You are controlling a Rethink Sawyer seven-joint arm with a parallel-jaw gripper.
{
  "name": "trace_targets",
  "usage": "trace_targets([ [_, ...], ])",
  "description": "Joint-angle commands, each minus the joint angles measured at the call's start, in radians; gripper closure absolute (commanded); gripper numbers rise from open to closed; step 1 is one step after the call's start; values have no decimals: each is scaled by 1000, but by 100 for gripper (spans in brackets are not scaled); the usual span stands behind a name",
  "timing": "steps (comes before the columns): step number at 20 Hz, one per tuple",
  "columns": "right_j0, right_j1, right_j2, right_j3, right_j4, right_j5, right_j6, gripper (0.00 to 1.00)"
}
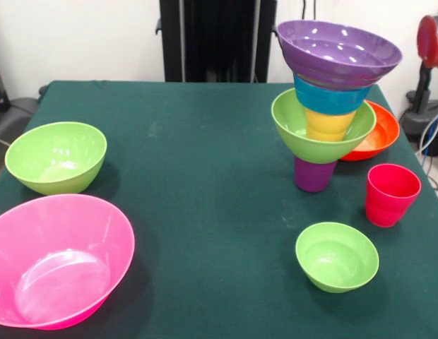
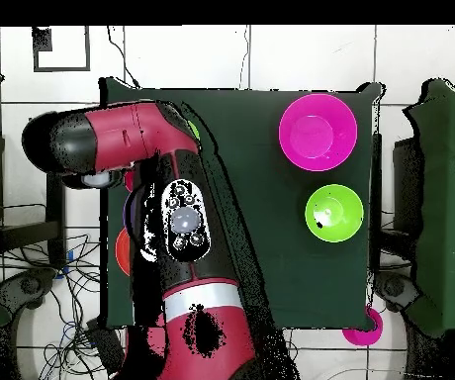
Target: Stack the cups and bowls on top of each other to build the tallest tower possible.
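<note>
The tower stands at the right in the front view: a purple cup (image 1: pixel 314 175) as base, a lime green bowl (image 1: pixel 321 138) on it, a yellow cup (image 1: pixel 329 126), a blue bowl (image 1: pixel 330 99) and a wide purple bowl (image 1: pixel 339 49) on top, leaning slightly. An orange-red bowl (image 1: pixel 381 131) sits just behind it. A red cup (image 1: pixel 392 194) stands upright to its right, and a small green bowl (image 1: pixel 337 256) lies in front. Far left are a green bowl (image 1: pixel 56 157) and a large pink bowl (image 1: pixel 56 261). My arm (image 2: pixel 177 223) covers the tower from above; the gripper does not show.
In the overhead view the pink bowl (image 2: pixel 318 131) and green bowl (image 2: pixel 333 212) lie on the table's right side. The orange-red bowl's edge (image 2: pixel 122 252) peeks out left of the arm. A red arm part (image 1: pixel 434 39) shows at the front view's right edge.
</note>
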Motion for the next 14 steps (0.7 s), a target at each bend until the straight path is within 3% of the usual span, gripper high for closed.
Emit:
trace_targets([
  [1,17,112,-46,33,10,-68,231,0],
  [11,55,136,-64,-21,29,-29,226,0],
  [14,76,153,-83,-57,-1,-20,205,0],
])
